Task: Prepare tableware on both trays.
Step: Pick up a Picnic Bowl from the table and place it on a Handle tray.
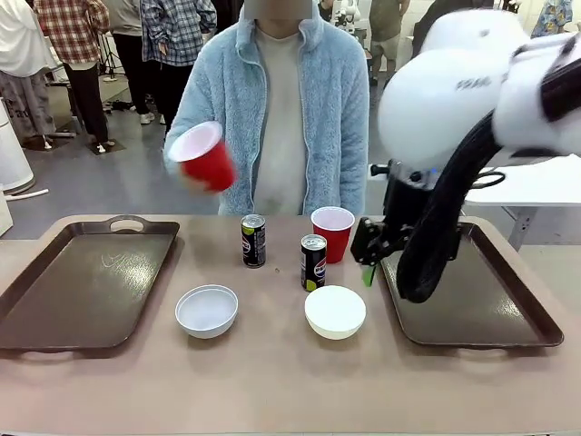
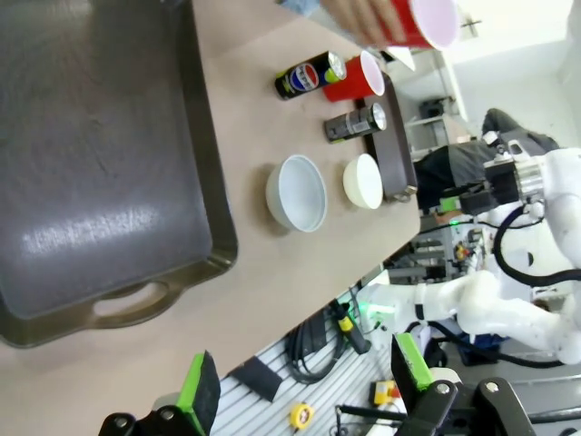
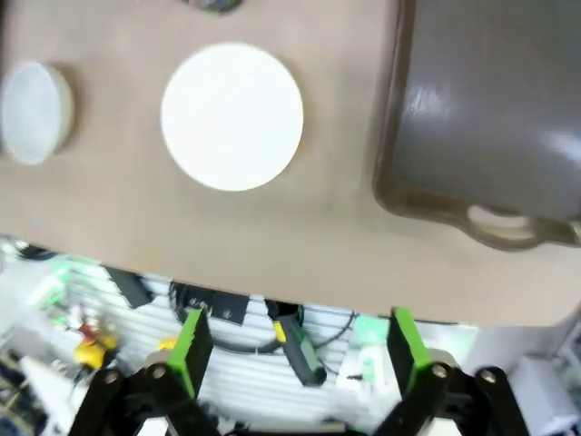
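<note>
A person's hand holds one red cup (image 1: 204,154) tilted in the air above the table's far side; the left wrist view shows that red cup (image 2: 413,20) in the hand too. The second red cup (image 1: 332,232) stands on the table beside a dark can (image 1: 313,262). Another can (image 1: 253,241) stands to its left. Two white bowls (image 1: 207,311) (image 1: 335,312) sit nearer me. Both brown trays (image 1: 86,282) (image 1: 481,295) hold nothing. My right gripper (image 1: 370,268) (image 3: 298,345) is open above the right tray's inner edge. My left gripper (image 2: 304,381) is open, high above the table's near edge.
The tan table (image 1: 272,381) has bare room along its front. My right arm (image 1: 454,118) bulks large over the right tray. Several people stand in the background behind the person in the blue fleece (image 1: 272,109).
</note>
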